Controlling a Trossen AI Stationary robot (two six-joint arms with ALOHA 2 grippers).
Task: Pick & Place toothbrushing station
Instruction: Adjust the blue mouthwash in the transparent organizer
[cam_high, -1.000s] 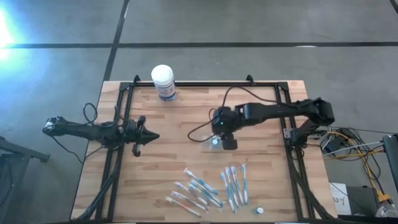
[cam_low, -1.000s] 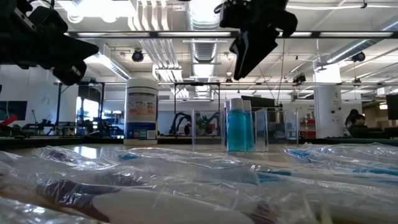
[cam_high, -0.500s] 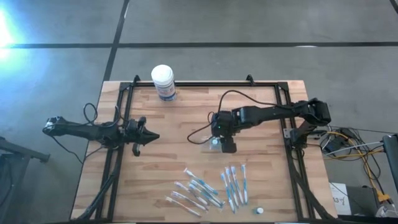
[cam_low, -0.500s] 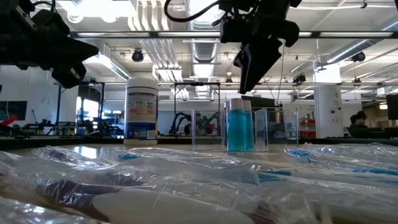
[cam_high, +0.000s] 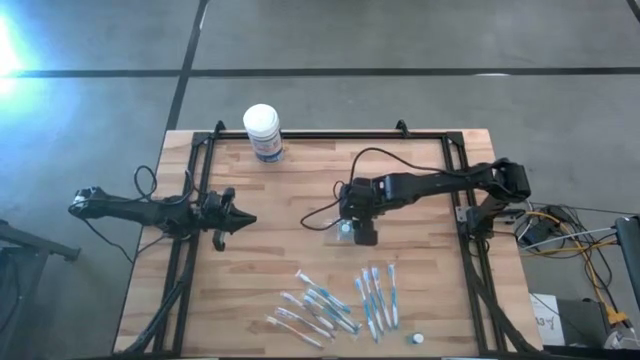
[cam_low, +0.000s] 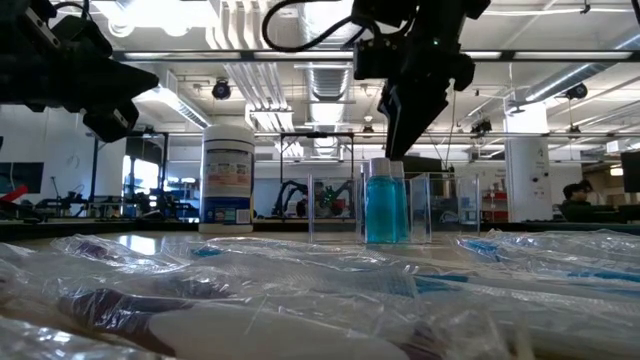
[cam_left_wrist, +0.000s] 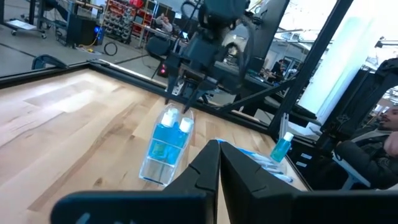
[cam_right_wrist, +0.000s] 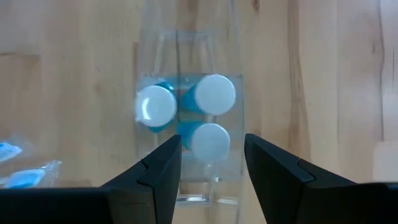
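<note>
The toothbrushing station (cam_high: 344, 229) is a clear plastic holder standing upright on the wooden table near its middle, with three blue white-capped bottles (cam_right_wrist: 186, 121) inside. It also shows in the low view (cam_low: 385, 210) and the left wrist view (cam_left_wrist: 165, 146). My right gripper (cam_low: 394, 152) is open and points down just above the bottle caps. Its fingers (cam_right_wrist: 163, 168) stand either side of the near cap without touching. My left gripper (cam_high: 246, 220) is shut and empty, level over the table's left side.
A white round tub with a blue label (cam_high: 262, 132) stands at the far left. Several wrapped toothbrushes (cam_high: 340, 300) lie near the front edge, with a small blue white-capped bottle (cam_high: 418, 338) beside them. Black frame rails (cam_high: 200, 190) run along the table's sides.
My right gripper has gone down toward the holder and a little toward the table's left edge, tipping from a slant to nearly straight down. Its fingertips now hang just above the bottle caps. The holder has stayed where it was.
</note>
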